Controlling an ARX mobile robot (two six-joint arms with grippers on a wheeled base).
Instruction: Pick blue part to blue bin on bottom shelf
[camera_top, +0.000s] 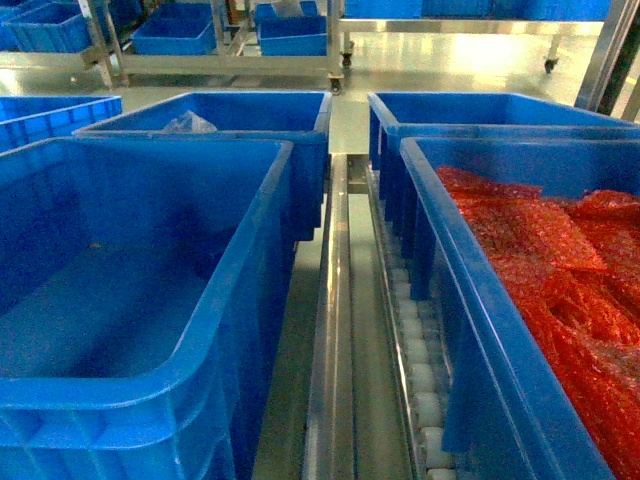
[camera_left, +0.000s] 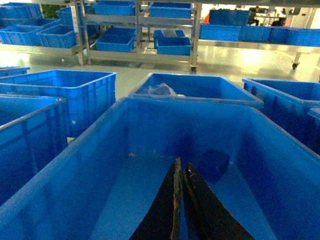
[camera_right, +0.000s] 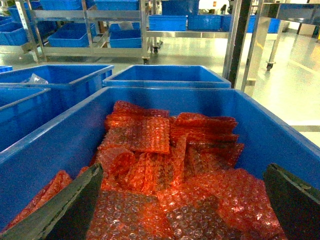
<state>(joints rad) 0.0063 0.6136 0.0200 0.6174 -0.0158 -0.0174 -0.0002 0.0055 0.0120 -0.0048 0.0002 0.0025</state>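
Left claw (camera_left: 181, 200) hangs pinched shut and empty over the blue bin (camera_left: 280, 165), right claw (camera_right: 180, 210) spread wide above red bubble-wrap bags (camera_right: 150, 135); blue part visible in the left bin, so picking it comes next

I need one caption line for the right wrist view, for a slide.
Open right gripper above a blue bin of red bubble-wrap bags.

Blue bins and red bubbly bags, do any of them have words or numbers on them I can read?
No readable text anywhere.
Left blue bin: plain walls, no label or number.
Right blue bin: plain walls too.
Red bubble-wrap bags: only bubbles, no printing visible.
Far racks of bins: too small and blurred to tell.
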